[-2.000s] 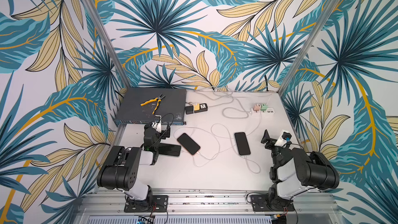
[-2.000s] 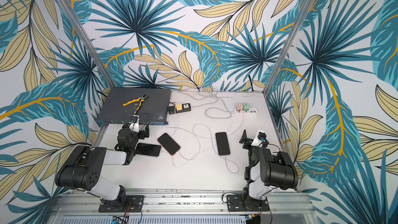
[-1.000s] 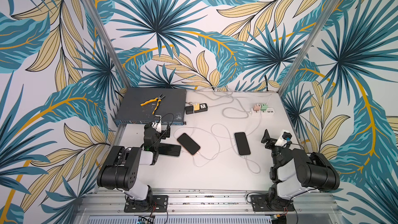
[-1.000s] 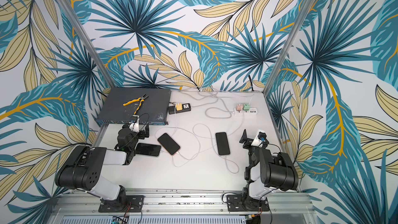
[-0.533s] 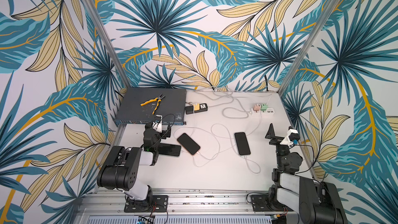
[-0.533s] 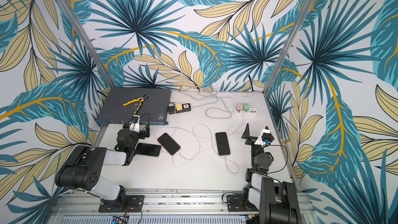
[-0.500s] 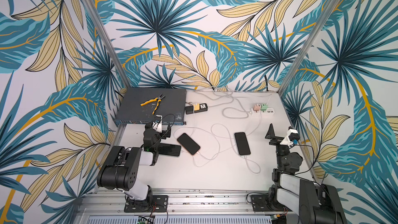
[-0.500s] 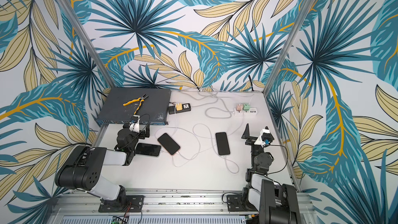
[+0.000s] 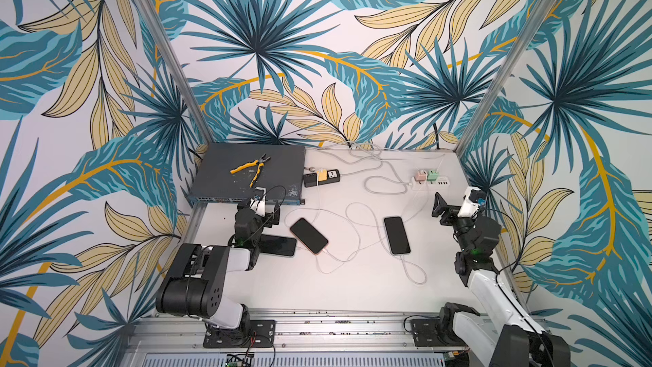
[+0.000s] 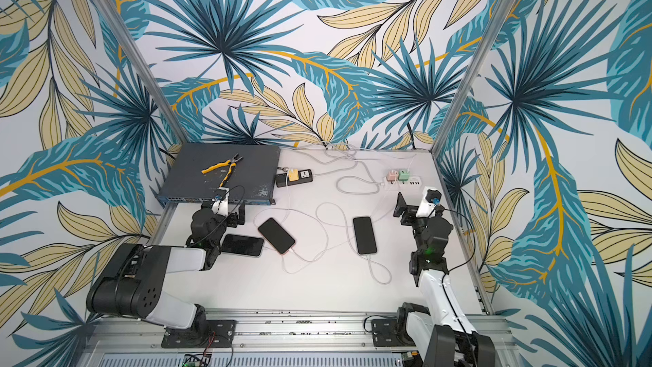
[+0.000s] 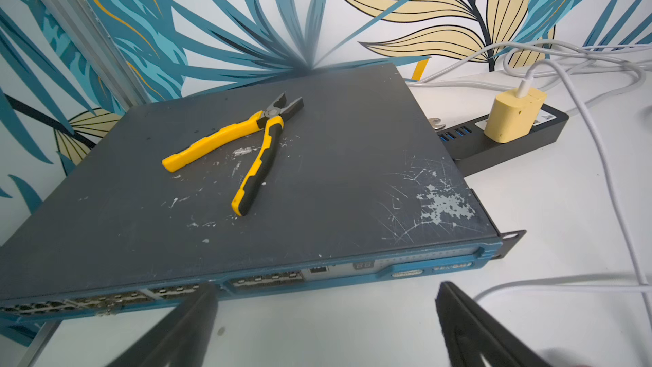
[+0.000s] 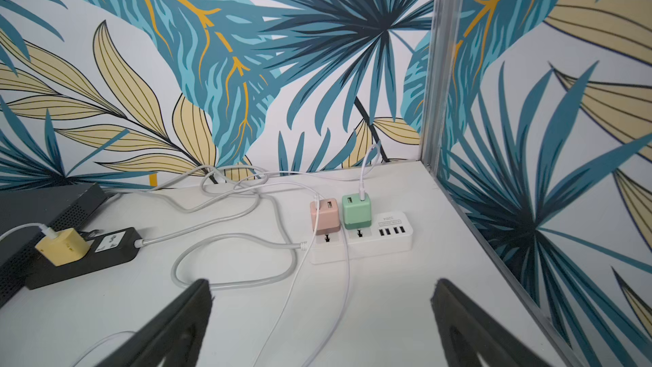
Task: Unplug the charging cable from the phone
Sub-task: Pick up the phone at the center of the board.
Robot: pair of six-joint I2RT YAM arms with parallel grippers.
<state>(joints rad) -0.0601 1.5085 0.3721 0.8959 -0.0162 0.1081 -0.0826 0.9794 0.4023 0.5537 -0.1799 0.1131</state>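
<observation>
We are at the approach step, nothing gripped yet: the left claw (image 11: 328, 298) hangs wide open and empty low over the bench (image 9: 352, 287) before the network switch (image 11: 352, 171), and the right claw (image 12: 321, 287), equally open and empty, is raised at the bench's right side, facing the white power strip (image 12: 374, 241). We count three phones lying face up: a left phone (image 9: 280, 246) partly under the left arm, a middle phone (image 9: 309, 240) and a right phone (image 9: 397, 235). White charging cables (image 9: 403, 259) enter the near ends of the middle and right ones; whether the left is plugged we cannot tell. We also count three chargers, a yellow charger (image 12: 61, 247) on the black power strip (image 12: 106, 259), a pink charger (image 12: 324, 215) and a green charger (image 12: 356, 211) on the white one, so two strips, and one pliers (image 11: 271, 118). Next, we judge, a claw must come down to a plug, close on the connector rather than the cord, and pull in line with the phone
</observation>
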